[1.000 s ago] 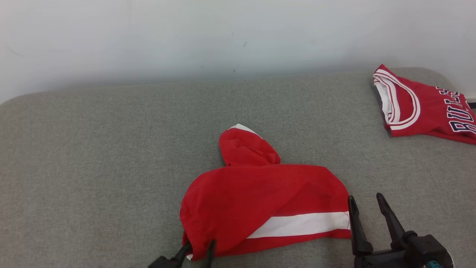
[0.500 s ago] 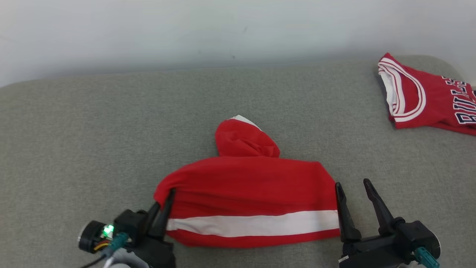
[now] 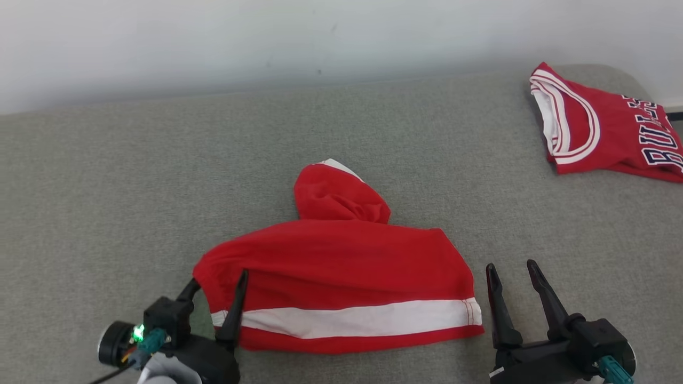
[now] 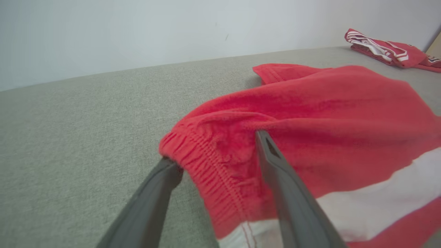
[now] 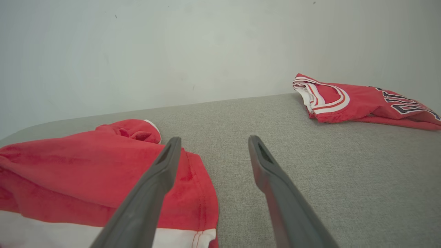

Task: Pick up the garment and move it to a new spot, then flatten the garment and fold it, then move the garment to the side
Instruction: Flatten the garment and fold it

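The red garment (image 3: 341,266) lies spread in the lower middle of the head view, and its white band now runs straight from edge to edge. A second ago that band slanted and the cloth sat bunched. Its left end also reaches further left than half a second ago, by more than the small camera shift explains.

The left gripper (image 3: 219,278) is at lower left. Half a second ago its fingers were pinched together at that end, and now they stand spread. In the left wrist view the elastic waistband corner sits between them, one finger on top of the cloth and the other at its edge, with no squeeze on it.

The right gripper (image 3: 510,264) is at lower right with its fingers parted and empty, just beside the garment's right hem.

In the upper right lies a red jersey (image 3: 597,133) with white trim. We read "BUL" in dark, white-edged letters, and the rest is unclear.

Everything rests on a grey woven surface (image 3: 133,186), and a pale wall (image 3: 267,37) runs across the top.
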Available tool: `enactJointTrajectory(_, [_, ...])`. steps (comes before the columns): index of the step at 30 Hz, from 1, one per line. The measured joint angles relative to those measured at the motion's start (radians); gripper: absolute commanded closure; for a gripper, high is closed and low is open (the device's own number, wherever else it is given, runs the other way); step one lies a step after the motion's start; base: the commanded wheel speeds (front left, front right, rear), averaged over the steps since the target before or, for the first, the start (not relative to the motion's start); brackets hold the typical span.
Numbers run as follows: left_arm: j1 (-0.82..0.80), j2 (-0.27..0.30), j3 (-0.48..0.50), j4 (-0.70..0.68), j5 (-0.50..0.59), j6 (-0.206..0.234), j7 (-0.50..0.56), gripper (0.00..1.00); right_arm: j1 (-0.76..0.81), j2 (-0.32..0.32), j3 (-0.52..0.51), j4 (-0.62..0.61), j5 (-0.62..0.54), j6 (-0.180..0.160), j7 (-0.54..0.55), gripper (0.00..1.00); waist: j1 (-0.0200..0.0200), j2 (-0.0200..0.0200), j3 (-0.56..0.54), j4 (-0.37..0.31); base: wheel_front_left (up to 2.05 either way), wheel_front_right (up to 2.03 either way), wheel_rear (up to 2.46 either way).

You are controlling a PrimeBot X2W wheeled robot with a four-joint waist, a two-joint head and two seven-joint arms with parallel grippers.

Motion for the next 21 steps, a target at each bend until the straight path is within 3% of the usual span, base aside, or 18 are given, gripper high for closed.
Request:
enactJointTrajectory(10, [0.152,-0.055,0.06,-0.132,0.021,0.0,0.0,0.0,0.023,-0.001,-0.005,-0.002,0.004,0.0,0.0,0.0,0.0,0.0,-0.037,0.062,0.0,0.0,0.0])
enactJointTrajectory(21, [0.255,-0.084,0.216,-0.335,0.089,0.016,0.0,0.0,0.044,-0.005,-0.017,0.002,0.009,0.0,0.0,0.0,0.0,-0.0001,-0.083,0.135,0.0,0.0,0.0])
